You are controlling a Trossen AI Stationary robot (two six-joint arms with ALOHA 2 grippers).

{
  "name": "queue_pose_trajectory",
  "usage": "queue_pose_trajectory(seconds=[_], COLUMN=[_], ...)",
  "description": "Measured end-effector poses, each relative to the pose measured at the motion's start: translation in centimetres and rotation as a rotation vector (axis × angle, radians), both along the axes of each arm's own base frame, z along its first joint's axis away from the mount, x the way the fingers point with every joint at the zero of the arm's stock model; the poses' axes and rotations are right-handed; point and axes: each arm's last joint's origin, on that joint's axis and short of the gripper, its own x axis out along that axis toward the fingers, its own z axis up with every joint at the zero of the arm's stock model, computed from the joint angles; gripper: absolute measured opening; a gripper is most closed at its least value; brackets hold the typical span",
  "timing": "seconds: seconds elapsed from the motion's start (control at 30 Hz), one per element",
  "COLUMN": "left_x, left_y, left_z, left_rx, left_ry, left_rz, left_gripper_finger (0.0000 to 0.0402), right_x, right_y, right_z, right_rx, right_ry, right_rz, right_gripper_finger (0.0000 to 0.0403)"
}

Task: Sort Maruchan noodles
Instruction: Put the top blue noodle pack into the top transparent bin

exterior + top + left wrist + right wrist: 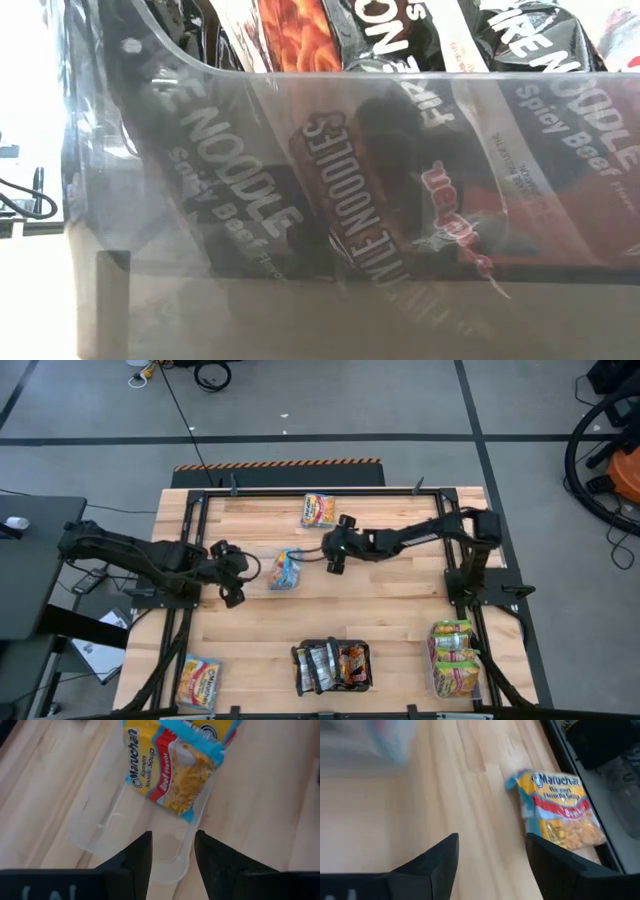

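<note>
Grippers were both empty with fingers apart: we saw the left gripper (236,575) just beside a clear tub (125,835) holding a beef packet (285,569), and the right gripper (340,544) near another packet (318,510) lying on the table (400,600).

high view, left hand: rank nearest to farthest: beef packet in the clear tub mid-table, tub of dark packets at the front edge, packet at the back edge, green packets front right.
From the left hand:
1. Beef packet in the clear tub, mid-table, just beside the hand.
2. Packet at the back edge and tub of dark packets at front centre: too close to call.
3. Green packets, front right corner.
</note>
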Motion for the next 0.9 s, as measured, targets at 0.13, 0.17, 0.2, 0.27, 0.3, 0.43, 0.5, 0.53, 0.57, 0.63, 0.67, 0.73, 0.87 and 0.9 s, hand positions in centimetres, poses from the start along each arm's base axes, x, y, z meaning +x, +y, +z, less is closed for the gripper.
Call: queue_pose_trajectory(seconds=[0.13, 0.17, 0.2, 0.27, 0.3, 0.43, 0.5, 0.53, 0.57, 0.63, 0.67, 0.73, 0.87, 0.9], left_x=[0.1, 0.1, 0.2, 0.1, 0.1, -0.2, -0.3, -0.3, -0.3, -0.3, -0.4, -0.3, -0.2, -0.1], left_y=[0.0, 0.0, 0.0, 0.0, 0.0, 0.1, 0.1, 0.1, 0.1, 0.1, 0.1, 0.1, 0.1, 0.0], left_z=[-1.5, -1.9, -2.1, -2.8, -3.2, -4.2, -4.6, -4.7, -4.8, -5.0, -5.0, -5.0, -4.9, -4.9], left_rx=[-0.004, -0.003, -0.006, -0.003, -0.003, 0.003, 0.004, 0.004, 0.004, 0.005, 0.005, 0.004, -0.001, -0.002], left_ry=[-0.009, -0.006, -0.012, -0.001, 0.002, 0.024, 0.029, 0.030, 0.030, 0.033, 0.034, 0.030, 0.009, 0.002], left_rz=[0.010, 0.010, 0.012, 0.012, 0.012, 0.018, 0.018, 0.018, 0.018, 0.018, 0.018, 0.018, 0.018, 0.017], left_gripper_finger=[0.0153, 0.0153, 0.0153, 0.0153, 0.0153, 0.0153, 0.0153, 0.0153, 0.0153, 0.0153, 0.0153, 0.0153, 0.0153, 0.0153], right_x=[1.2, 1.4, 1.7, 2.1, 2.2, 2.4, 2.2, 2.1, 2.0, 2.0, 1.9, 1.8, 1.7, 1.6], right_y=[-2.1, -2.5, -3.0, -4.0, -4.5, -6.5, -7.2, -7.5, -7.7, -8.1, -8.2, -8.5, -8.9, -9.0], right_z=[-1.1, -1.3, -1.5, -1.8, -2.0, -2.8, -3.1, -3.2, -3.3, -3.2, -3.2, -3.2, -3.1, -3.1], right_rx=[-0.053, -0.063, -0.076, -0.085, -0.084, -0.073, -0.062, -0.051, -0.039, -0.023, -0.017, -0.014, -0.005, 0.001], right_ry=[0.069, 0.092, 0.110, 0.138, 0.162, 0.191, 0.195, 0.195, 0.197, 0.183, 0.180, 0.173, 0.163, 0.155], right_rz=[-0.020, -0.022, -0.031, -0.055, -0.069, -0.117, -0.128, -0.128, -0.128, -0.128, -0.131, -0.140, -0.155, -0.165], right_gripper_finger=[0.0236, 0.0235, 0.0234, 0.0230, 0.0228, 0.0215, 0.0207, 0.0202, 0.0197, 0.0185, 0.0178, 0.0162, 0.0120, 0.0108])
